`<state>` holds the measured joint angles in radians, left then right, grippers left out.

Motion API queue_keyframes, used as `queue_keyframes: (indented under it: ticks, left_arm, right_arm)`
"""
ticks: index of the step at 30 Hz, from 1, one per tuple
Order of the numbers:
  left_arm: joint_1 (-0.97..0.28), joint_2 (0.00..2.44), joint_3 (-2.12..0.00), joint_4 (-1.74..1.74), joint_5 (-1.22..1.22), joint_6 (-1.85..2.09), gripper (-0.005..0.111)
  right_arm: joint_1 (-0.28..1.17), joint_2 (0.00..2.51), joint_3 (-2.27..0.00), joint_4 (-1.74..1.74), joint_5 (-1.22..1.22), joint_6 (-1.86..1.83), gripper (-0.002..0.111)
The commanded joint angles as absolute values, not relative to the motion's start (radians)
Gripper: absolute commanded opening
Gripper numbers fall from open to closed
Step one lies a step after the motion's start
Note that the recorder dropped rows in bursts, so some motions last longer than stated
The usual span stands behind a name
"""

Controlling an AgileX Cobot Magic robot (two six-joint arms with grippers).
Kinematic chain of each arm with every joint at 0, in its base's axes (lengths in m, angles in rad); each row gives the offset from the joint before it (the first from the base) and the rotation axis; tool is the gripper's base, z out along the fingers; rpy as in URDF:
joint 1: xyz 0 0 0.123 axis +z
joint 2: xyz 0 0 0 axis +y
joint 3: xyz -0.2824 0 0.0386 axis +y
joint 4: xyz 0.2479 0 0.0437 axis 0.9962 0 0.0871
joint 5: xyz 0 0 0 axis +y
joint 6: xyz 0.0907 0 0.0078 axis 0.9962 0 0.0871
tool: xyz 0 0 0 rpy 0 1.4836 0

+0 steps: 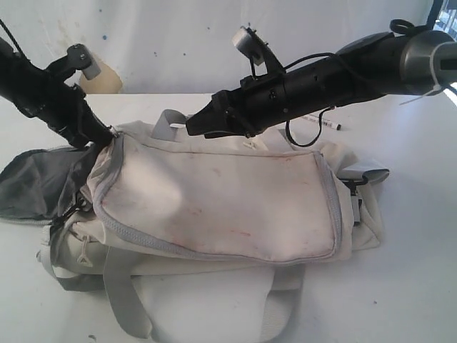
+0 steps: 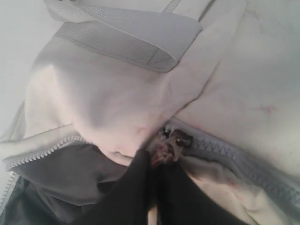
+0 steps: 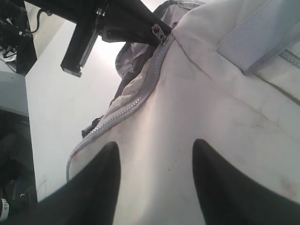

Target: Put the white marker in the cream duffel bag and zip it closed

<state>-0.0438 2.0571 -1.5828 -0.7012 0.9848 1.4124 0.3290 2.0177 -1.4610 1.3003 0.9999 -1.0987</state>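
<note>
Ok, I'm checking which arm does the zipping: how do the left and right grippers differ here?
The left gripper is shut on the dark metal zipper pull; the right gripper is open and empty. The left gripper is at the cream fabric duffel bag's unzipped end; the right gripper is over its top panel. Both are black; neither holds the slim white marker on the table behind.

The left arm, upper left, and the right arm, across the top, are matt black; the right has a silver-grey collar and a white cable tie. Each carries a small grey camera, and a black cable loops under the right arm. The right gripper has plain black, tapering fingers.
</note>
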Motion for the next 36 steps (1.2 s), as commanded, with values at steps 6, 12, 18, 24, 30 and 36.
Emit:
queue_keyframes:
  ticks: [6, 12, 18, 24, 30, 36]
  left_arm:
    - [-0.048, 2.067, -1.59, -0.713, 0.955, 1.436, 0.031]
    - [-0.048, 2.067, -1.59, -0.714, 0.962, 1.44, 0.018]
    - [-0.048, 2.063, -1.59, -0.719, 0.972, 1.447, 0.0]
    - [-0.048, 2.024, -1.621, -0.62, 0.987, 1.371, 0.0]
    - [-0.048, 2.012, -1.655, -0.588, 0.996, 1.311, 0.0]
    - [-0.048, 2.015, -1.655, -0.643, 1.042, 1.333, 0.0]
  right_arm:
    - [0.329, 2.016, -1.465, 1.305, 0.997, -1.096, 0.045]
    - [0.329, 2.016, -1.465, 1.305, 0.985, -1.098, 0.045]
    - [0.329, 2.016, -1.465, 1.305, 0.969, -1.102, 0.045]
    - [0.329, 2.016, -1.465, 1.305, 0.948, -1.095, 0.045]
    - [0.329, 2.016, -1.465, 1.305, 0.936, -1.095, 0.045]
    - [0.329, 2.016, -1.465, 1.303, 0.924, -1.095, 0.045]
